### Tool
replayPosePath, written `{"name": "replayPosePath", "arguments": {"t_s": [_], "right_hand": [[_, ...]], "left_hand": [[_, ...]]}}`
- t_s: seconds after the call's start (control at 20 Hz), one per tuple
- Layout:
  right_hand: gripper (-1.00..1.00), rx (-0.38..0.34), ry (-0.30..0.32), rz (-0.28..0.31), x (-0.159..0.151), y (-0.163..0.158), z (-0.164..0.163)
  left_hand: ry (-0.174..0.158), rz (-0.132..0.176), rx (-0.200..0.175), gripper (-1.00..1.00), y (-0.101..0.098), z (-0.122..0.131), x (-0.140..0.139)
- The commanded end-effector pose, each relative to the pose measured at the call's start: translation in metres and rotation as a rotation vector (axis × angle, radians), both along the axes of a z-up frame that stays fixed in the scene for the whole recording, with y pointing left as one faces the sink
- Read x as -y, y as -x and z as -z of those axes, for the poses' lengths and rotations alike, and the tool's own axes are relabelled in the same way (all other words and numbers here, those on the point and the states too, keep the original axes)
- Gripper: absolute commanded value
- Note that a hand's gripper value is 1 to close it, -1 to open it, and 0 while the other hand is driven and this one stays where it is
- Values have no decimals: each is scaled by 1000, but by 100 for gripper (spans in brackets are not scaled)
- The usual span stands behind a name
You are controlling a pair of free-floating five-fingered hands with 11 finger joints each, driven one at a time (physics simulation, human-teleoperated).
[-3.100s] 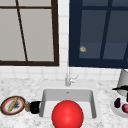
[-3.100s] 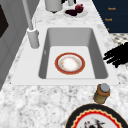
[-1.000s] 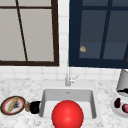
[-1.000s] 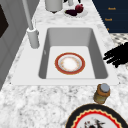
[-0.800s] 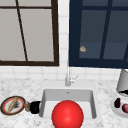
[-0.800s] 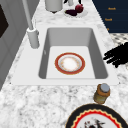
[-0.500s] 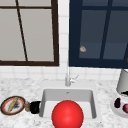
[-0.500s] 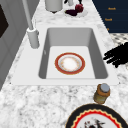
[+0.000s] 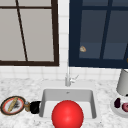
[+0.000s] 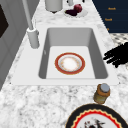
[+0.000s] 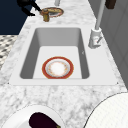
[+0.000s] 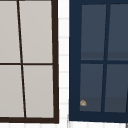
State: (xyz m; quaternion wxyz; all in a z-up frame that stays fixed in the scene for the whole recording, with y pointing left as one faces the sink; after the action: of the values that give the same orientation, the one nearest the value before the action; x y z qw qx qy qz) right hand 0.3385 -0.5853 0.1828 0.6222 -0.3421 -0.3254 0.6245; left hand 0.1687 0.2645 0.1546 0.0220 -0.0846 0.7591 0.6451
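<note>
Jar [image 10: 102, 93] first: small, brown-bodied and grey-lidded, it stands upright on the surface between the sink [image 10: 96, 52] and a decorated plate [image 9: 3, 106]. We judge it light, stiff and smooth, probably breakable, so the place to take it is round the body, just under the lid. The left hand [image 10: 117, 55] hovers near it by the front edge of the surface, fingers spread and stretched out, holding nothing. We see the decorated plate just beside the jar, leaving little room on that side, and the basin's drop on the other. Down in the basin lies a red-rimmed plate [image 10: 58, 63], with the faucet [image 10: 32, 37] behind. Well apart, on the sink's far side, are a grey canister [image 9: 123, 82] and a dish [image 9: 113, 109] of dark fruit.
</note>
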Motion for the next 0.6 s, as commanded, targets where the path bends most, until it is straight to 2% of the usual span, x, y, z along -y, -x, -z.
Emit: {"name": "replayPosePath", "arguments": {"t_s": [0.0, 0.3, 0.55], "right_hand": [[-100, -56, -32, 38, -6, 16, -19], [-100, -120, -3, 24, -25, 44, -50], [-100, -124, 30, 68, -42, 62, -64]], "left_hand": [[0, 0, 0, 0, 0, 0, 0], [0, 0, 0, 0, 0, 0, 0], [0, 0, 0, 0, 0, 0, 0]]}}
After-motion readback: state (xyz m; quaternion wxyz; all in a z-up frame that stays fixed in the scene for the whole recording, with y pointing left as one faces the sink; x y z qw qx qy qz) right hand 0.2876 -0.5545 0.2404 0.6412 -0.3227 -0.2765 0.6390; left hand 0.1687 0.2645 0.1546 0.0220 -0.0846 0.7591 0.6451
